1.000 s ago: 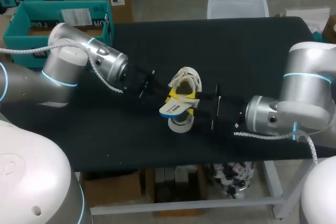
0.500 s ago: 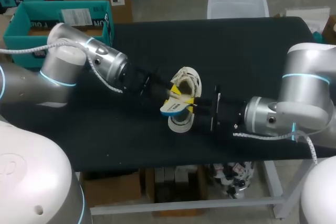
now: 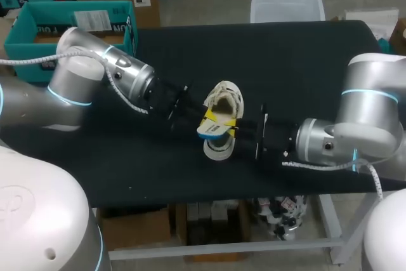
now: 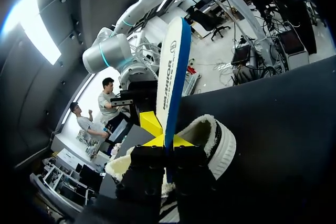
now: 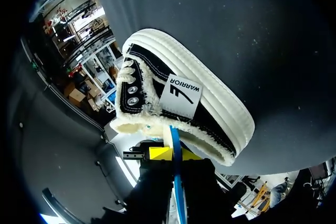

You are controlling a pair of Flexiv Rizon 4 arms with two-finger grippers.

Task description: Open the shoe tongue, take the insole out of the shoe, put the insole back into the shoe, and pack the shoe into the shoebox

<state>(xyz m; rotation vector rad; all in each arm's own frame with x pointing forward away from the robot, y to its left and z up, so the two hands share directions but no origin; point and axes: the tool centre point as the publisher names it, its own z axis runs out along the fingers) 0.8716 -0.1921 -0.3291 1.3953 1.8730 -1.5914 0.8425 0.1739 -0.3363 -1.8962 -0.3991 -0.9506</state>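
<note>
Left claw [image 4: 167, 146] and right claw [image 5: 175, 154] both pinch the white, blue-edged insole [image 4: 170, 66] over the black-and-cream shoe [image 5: 184, 93]. Unequal pulls could buckle or drop it.

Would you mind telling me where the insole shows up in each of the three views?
Head view: the insole is in the picture's middle, over the near end of the shoe.
Left wrist view: it stands on edge between the left hand's fingers, shoe just beyond.
Right wrist view: only its blue edge shows, between the right hand's fingers, shoe just beyond.
Shared landmark: the shoe.
</note>
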